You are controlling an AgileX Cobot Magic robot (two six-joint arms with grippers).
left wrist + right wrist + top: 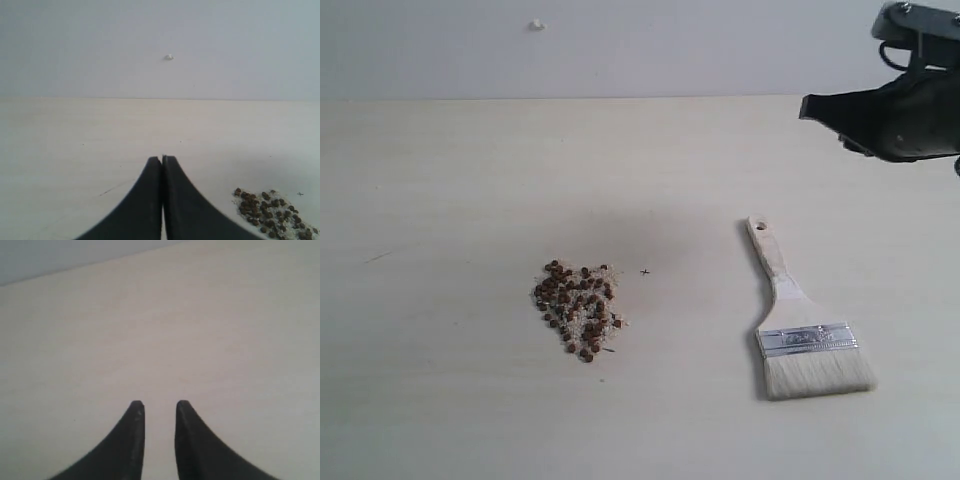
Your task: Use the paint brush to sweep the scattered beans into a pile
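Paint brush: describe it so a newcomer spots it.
On the pale table, find the beans heaped mid-table. The paint brush lies flat to their right in the exterior view. Only long item: wooden handle, silver ferrule, whitish bristles.

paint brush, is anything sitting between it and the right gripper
Nothing visible does. Only bare table lies between the right gripper and the paint brush, which lies flat; the beans sit well off to the side.

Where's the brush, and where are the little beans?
brush [788, 300], exterior view, on its wooden handle.
beans [575, 308], exterior view, middle of the pile.
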